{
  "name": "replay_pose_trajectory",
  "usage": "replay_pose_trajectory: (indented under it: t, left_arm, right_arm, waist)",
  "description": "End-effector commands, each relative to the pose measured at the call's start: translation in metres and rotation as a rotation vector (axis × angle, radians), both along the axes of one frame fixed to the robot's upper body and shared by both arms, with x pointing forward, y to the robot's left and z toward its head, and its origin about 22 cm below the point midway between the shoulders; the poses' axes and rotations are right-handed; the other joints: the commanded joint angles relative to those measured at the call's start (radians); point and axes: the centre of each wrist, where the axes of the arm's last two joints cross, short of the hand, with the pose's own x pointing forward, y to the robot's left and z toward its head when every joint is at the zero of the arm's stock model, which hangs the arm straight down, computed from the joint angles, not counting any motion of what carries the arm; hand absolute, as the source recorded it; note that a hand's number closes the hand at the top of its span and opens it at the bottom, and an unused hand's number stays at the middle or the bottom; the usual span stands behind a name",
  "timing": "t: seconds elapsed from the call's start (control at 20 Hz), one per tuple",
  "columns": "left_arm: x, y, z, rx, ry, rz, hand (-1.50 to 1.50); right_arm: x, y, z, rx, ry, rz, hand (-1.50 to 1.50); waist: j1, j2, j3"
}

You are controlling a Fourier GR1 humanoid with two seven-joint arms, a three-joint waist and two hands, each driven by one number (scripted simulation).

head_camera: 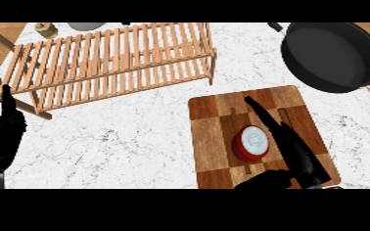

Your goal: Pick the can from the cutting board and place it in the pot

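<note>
A red can (pixel 251 143) with a pale lid stands upright on the wooden cutting board (pixel 217 127) at the lower right. My right hand (pixel 292 151) lies over the board just right of the can, fingers straight and pointing up-left, with the thumb side low near the board's front edge. The fingers run alongside the can and do not curl round it. A black pot (pixel 325 56) sits at the upper right, partly cut by the view's edge. My left hand (pixel 10 127) rests at the left edge, fingers up.
A slatted wooden rack (pixel 108 63) stands on legs across the upper left of the white marble counter (pixel 130 142). A small brass-coloured object (pixel 45 29) and a grey round item (pixel 86 26) sit behind it at the top.
</note>
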Motion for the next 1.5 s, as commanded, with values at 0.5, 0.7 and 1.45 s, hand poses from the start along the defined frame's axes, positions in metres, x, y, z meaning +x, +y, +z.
replay_pose_trajectory:
  t: [0.5,0.7,1.45]
  left_arm:
    - [0.008,-0.071,-0.044,-0.176,0.167,-0.278,0.00]
    - [0.012,-0.074,-0.046,-0.160,0.173,-0.272,0.00]
    - [0.024,-0.110,-0.060,-0.183,0.227,-0.338,0.00]
  right_arm:
    - [0.007,-0.020,-0.008,-0.064,0.025,-0.043,-1.50]
    - [0.001,-0.027,-0.009,0.017,0.029,-0.013,-1.50]
    - [-0.007,-0.058,-0.085,0.351,0.123,-0.074,-1.50]
  waist:
    - [-0.004,0.016,-0.023]
    - [-0.027,0.019,-0.023]
    - [0.051,0.007,-0.023]
